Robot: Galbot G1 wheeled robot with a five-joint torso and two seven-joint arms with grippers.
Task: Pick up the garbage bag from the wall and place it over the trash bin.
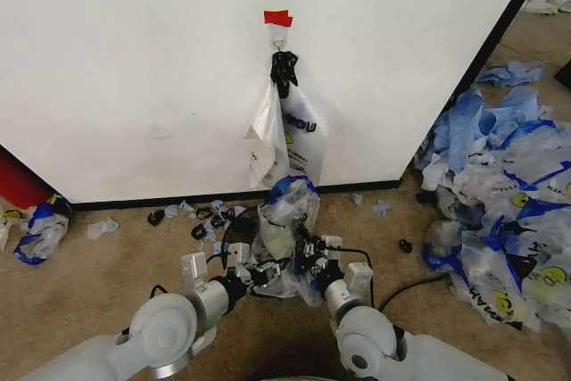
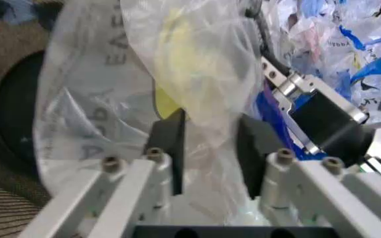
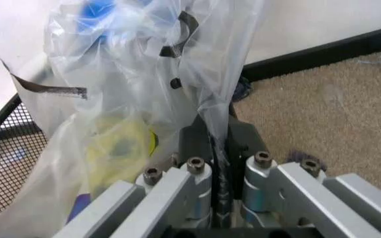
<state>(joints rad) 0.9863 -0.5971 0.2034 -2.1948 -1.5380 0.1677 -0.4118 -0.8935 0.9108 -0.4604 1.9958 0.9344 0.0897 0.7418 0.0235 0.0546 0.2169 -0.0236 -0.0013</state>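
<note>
Both grippers meet before the robot well above the carpet: the right gripper (image 3: 218, 163) has its jaws pinched tight on a fold of the garbage bag (image 1: 287, 220), while the left gripper (image 2: 210, 148) stands narrowly parted with bag film between its fingers (image 2: 170, 144). Draped under the bag, the trash bin (image 3: 8, 148) shows its black mesh rim in the right wrist view. Behind, more bags (image 1: 287, 131) hang from the wall (image 1: 134, 69); a bag heap (image 1: 500, 211) crowds the right side.

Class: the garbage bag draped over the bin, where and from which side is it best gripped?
Grip the garbage bag at its loose gathered film beside the trash bin rim, coming from the robot's side, as the right tool has: thin folds pinch flat. The left tool straddles film, open.
</note>
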